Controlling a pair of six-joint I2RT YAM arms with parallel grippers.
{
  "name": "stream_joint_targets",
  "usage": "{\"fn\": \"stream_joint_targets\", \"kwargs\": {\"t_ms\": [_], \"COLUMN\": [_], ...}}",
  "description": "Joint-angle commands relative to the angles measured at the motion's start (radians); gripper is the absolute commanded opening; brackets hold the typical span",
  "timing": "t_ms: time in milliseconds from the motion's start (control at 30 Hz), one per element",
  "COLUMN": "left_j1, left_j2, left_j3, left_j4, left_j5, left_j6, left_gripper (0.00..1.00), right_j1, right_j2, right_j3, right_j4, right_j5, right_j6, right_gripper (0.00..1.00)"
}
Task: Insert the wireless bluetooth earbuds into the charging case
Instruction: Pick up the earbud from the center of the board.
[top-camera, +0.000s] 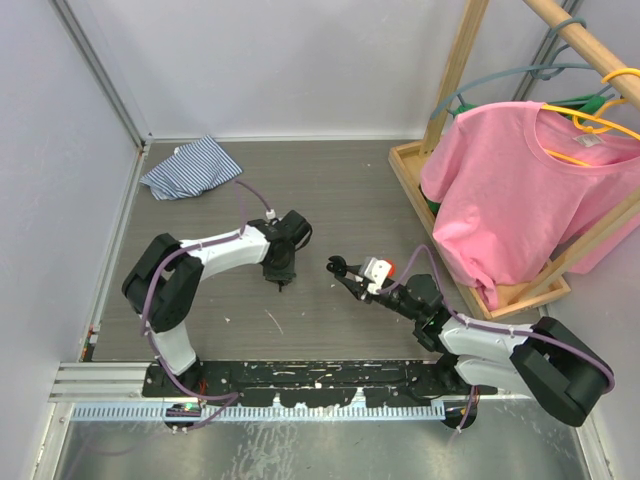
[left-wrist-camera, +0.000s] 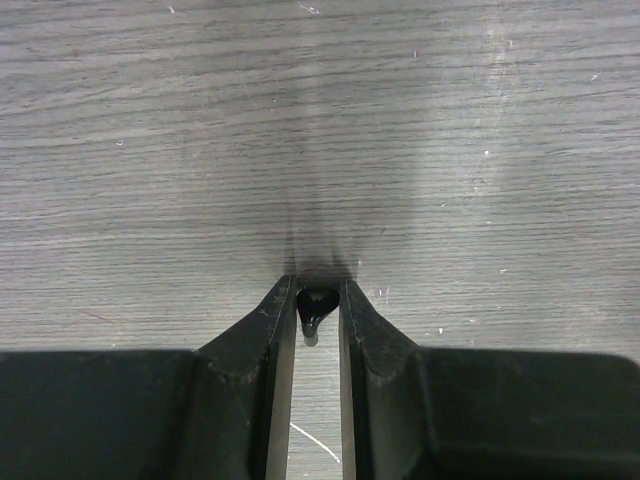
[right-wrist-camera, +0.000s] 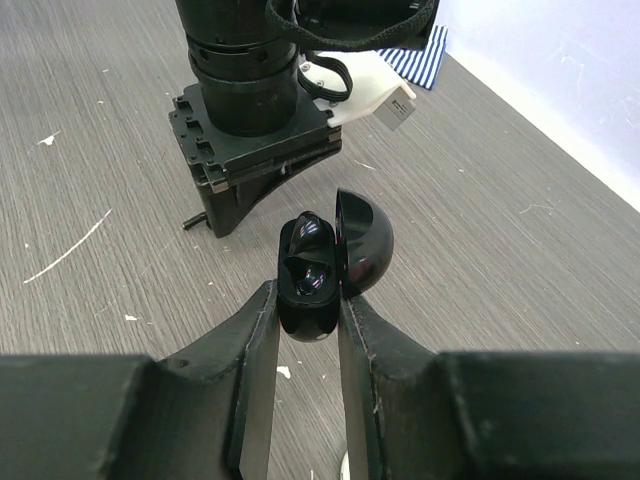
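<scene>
A tiny black earbud is pinched between the tips of my left gripper, right at the grey wood-grain table, stem pointing back toward the camera. From above, the left gripper points straight down at the table. To its right, my right gripper is shut on the black charging case and holds it off the table. The case's lid is flipped open to the right. Glossy black shapes show inside the case; I cannot tell whether an earbud sits in it.
A blue-striped cloth lies at the back left. A pink T-shirt hangs on a wooden rack at the right. The left wrist stands close beyond the case. White walls close off the left and back.
</scene>
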Motion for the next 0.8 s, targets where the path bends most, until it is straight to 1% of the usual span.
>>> {"fn": "stream_joint_targets", "kwargs": {"t_ms": [0, 133, 333, 500, 767], "left_j1": [0.003, -0.007, -0.037, -0.098, -0.161], "left_j2": [-0.054, -0.113, -0.206, -0.298, -0.47], "left_j3": [-0.008, -0.027, -0.043, -0.053, -0.146], "left_j4": [0.037, 0.071, 0.112, 0.17, 0.356], "left_j5": [0.015, -0.001, -0.065, -0.135, -0.176], "left_j6": [0.007, 0.01, 0.023, 0.058, 0.109], "left_gripper": [0.16, 0.14, 0.13, 0.13, 0.13], "right_j1": [0.009, 0.01, 0.014, 0.021, 0.029], "right_j2": [0.002, 0.013, 0.032, 0.037, 0.071], "right_j3": [0.04, 0.036, 0.034, 0.03, 0.024], "right_j4": [0.044, 0.064, 0.087, 0.1, 0.143], "right_j5": [0.021, 0.031, 0.032, 0.042, 0.068], "right_j6": [-0.018, -0.018, -0.015, -0.015, -0.016], "right_gripper": [0.02, 0.03, 0.02, 0.02, 0.01]}}
